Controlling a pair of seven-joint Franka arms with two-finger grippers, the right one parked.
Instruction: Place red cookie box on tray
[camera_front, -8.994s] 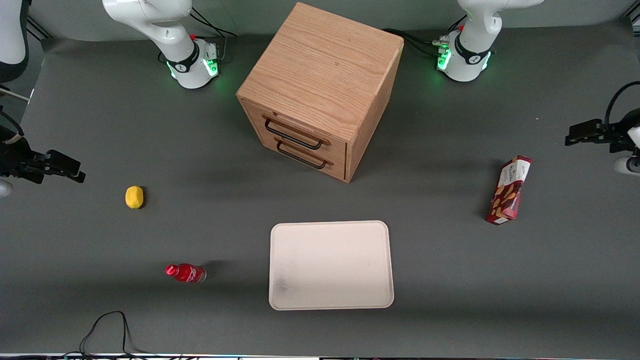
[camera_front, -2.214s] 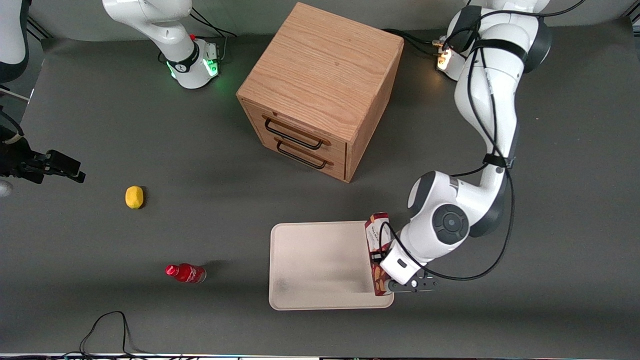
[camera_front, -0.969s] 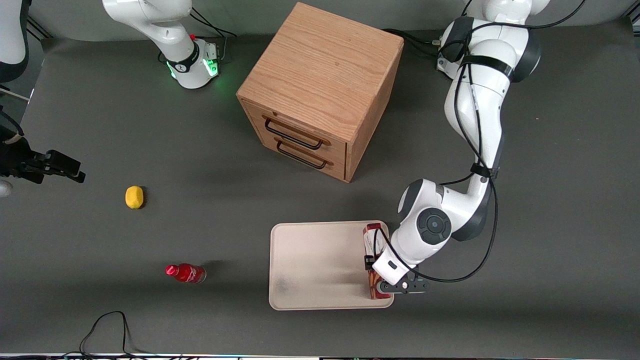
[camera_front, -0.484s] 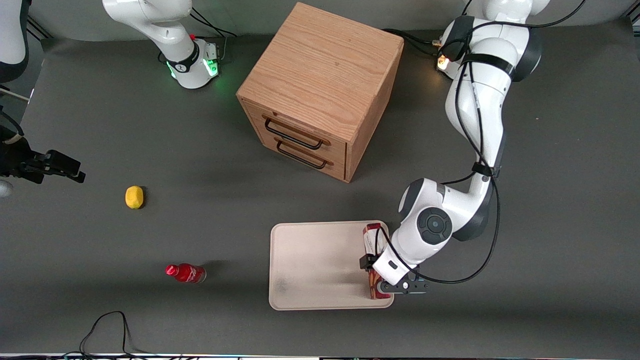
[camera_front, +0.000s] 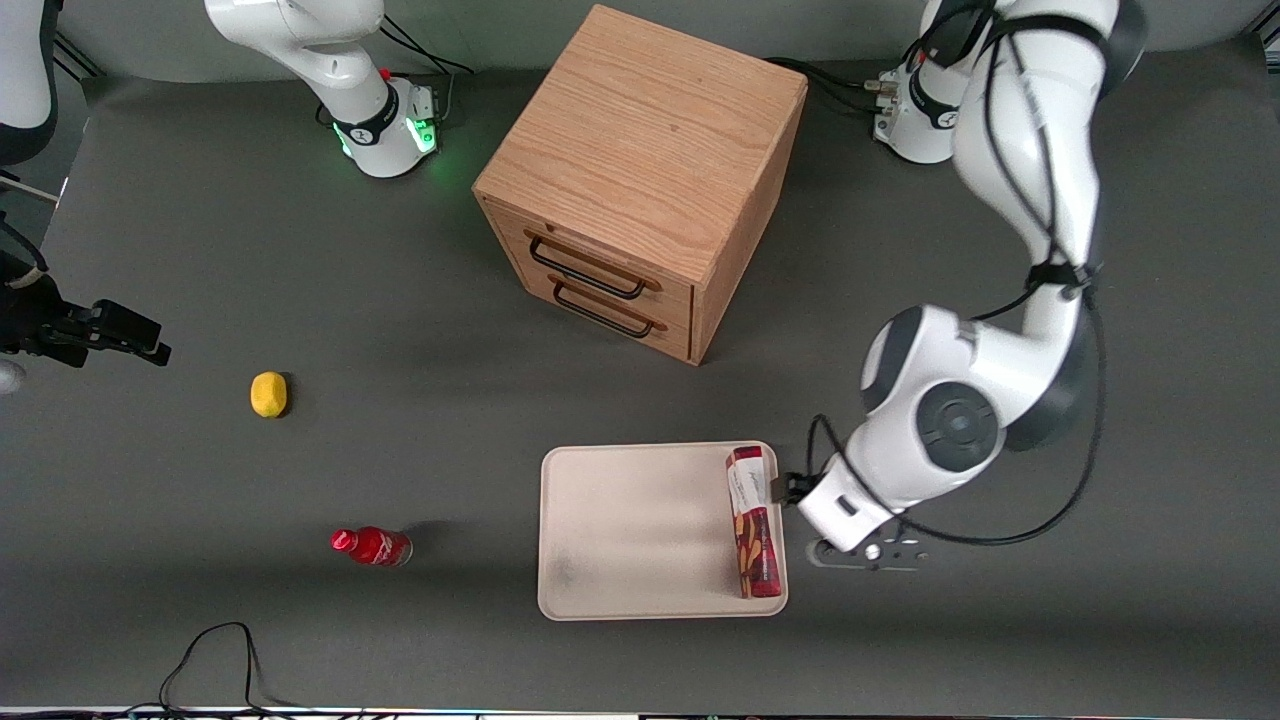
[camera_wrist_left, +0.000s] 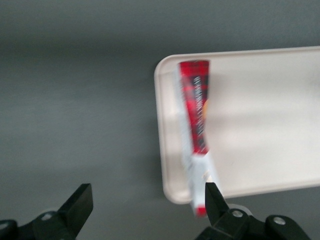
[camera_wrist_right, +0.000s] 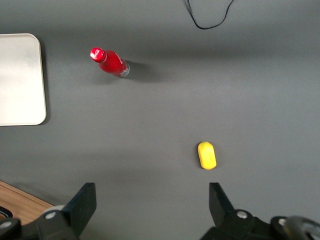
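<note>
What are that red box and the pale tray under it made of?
The red cookie box looks like printed cardboard: sharp folded edges, biscuit pictures. The tray seems matte cream plastic or pulp, with moulded rounded corners; which one is unclear. The claw hangs open beside the tray, holding nothing.

A wooden two-drawer cabinet is set on the dark grey table, turned at an angle, with both drawers shut and a black handle on each. With twelve o'clock taken as away from the front camera, a lemon is found at about eight o'clock from the cabinet. A small red bottle is placed at about five o'clock from the lemon. A black cable is looped at the table's near edge, at seven o'clock from the bottle.
</note>
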